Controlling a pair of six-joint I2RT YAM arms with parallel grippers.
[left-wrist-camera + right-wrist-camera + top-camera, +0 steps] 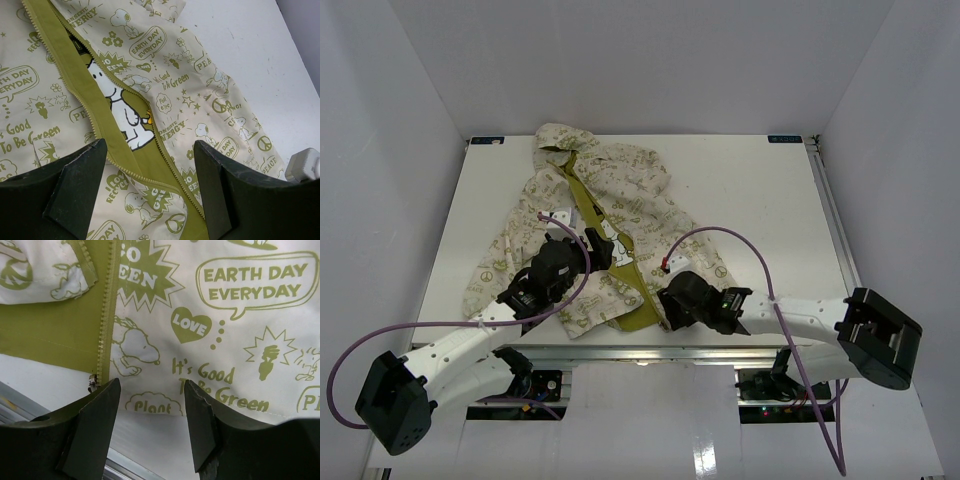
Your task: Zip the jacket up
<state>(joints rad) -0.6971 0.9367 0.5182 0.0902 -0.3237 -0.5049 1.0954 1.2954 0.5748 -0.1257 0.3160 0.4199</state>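
The jacket [620,200] lies flat on the white table, hood at the far end, cream with olive prints. Its front is open, showing olive lining [588,205]. My left gripper [598,248] is open and empty above the jacket's lower front. In the left wrist view [150,170] both zipper rows [172,165] run apart between its fingers [75,185]. My right gripper [665,308] is open and empty at the bottom hem. In the right wrist view [150,405] the metal zipper slider [92,383] sits at the hem end of one tooth row, touching the left finger [97,420].
The table's near edge with a metal rail [670,352] lies just below the hem, also in the right wrist view [20,410]. Purple cables [720,235] arc over both arms. A white boxy part [305,165] shows at the right of the left wrist view.
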